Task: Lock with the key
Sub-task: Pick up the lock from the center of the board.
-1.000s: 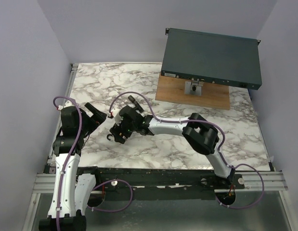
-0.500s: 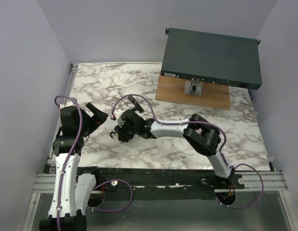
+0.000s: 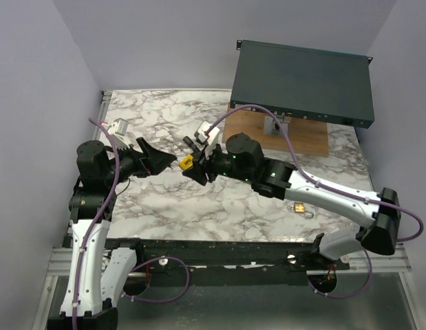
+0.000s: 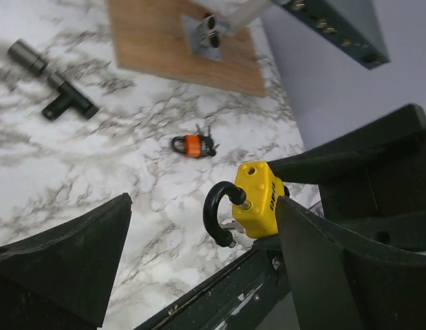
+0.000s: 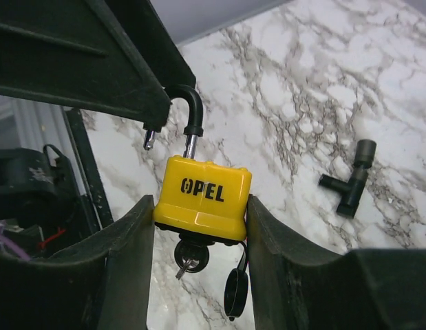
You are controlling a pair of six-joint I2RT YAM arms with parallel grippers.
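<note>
**Top view.** The right gripper, half a second ago low over the white marble table with nothing visible in it, now stands raised. It pinches a yellow padlock with a black shackle and offers it to the left gripper. The pick-up seems done; locking remains.

**Left wrist view.** The left gripper's fingers are spread wide and the padlock hangs between them, untouched, its shackle open. A small orange padlock lies beyond.

**Right wrist view.** The fingers clamp the padlock's sides. A silver key sits in its underside.
</note>
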